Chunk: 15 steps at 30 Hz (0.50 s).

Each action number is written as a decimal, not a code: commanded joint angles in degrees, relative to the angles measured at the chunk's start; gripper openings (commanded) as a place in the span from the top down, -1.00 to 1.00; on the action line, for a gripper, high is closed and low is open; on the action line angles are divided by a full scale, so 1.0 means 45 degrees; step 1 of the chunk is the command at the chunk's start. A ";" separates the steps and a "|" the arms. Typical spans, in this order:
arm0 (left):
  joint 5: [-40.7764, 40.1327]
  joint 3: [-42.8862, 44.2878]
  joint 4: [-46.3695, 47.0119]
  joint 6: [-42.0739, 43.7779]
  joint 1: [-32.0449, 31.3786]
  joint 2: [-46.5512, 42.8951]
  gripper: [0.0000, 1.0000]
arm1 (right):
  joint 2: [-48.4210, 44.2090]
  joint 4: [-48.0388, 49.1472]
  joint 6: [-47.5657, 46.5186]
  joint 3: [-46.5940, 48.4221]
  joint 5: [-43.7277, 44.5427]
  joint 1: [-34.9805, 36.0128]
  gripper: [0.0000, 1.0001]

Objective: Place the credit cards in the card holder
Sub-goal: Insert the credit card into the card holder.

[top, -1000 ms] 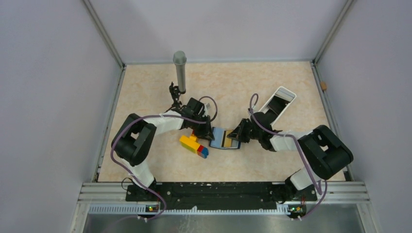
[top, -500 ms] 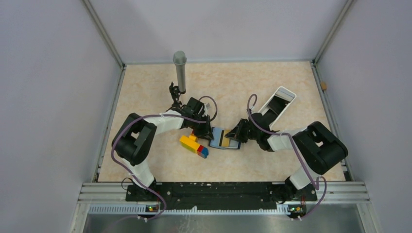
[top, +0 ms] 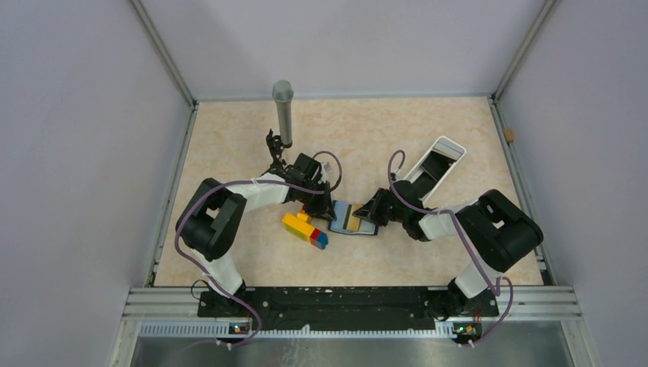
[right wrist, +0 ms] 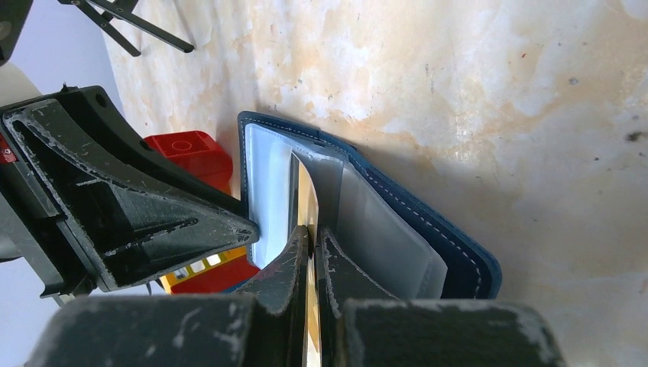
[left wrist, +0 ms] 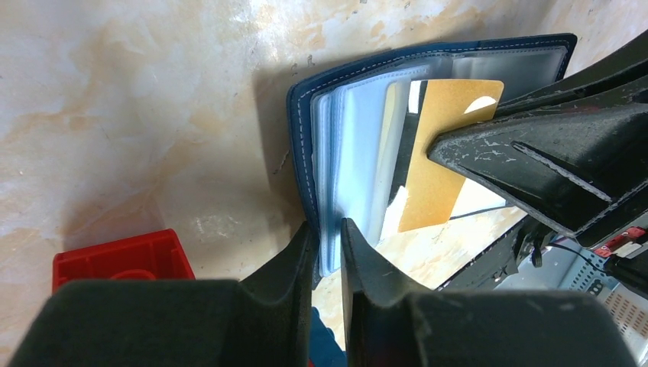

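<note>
Surface: beige marbled tabletop (top: 397, 130) boxed in by pale walls (top: 76, 153); white tray (top: 437, 159) to the right rear; grey cylinder (top: 283, 107) upright at the back
Card holder: navy card holder (left wrist: 306, 130) lies open mid-table; clear sleeves (left wrist: 359, 153) exposed; coloured bricks (top: 304, 227) just beside it on the left
Left gripper: left gripper (left wrist: 328, 233) pinched tight on the holder's edge, cover and sleeves between the fingers
Right gripper: right gripper (right wrist: 313, 248) closed on the yellow-gold card (left wrist: 447, 145); card's free end sits among the sleeves

The right fingers (right wrist: 284, 269) pinch a yellow credit card (right wrist: 307, 200) edge-on among clear sleeves (right wrist: 382, 229) of the open card holder (right wrist: 468, 264).
</note>
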 commanded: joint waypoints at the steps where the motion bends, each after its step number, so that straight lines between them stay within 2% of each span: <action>1: 0.0135 0.0243 0.0115 0.0071 -0.0008 0.0224 0.63 | 0.0830 -0.0714 -0.0359 -0.0117 0.0843 0.0327 1.00; 12: 0.0368 0.0290 0.0174 -0.0008 -0.0034 0.0222 0.68 | 0.1304 -0.0967 -0.0370 0.0503 0.0931 0.0866 1.00; 15: 0.0359 0.0265 0.0193 -0.0027 -0.0038 0.0219 0.70 | 0.1025 -0.1492 -0.0518 0.0638 0.1160 0.0894 0.87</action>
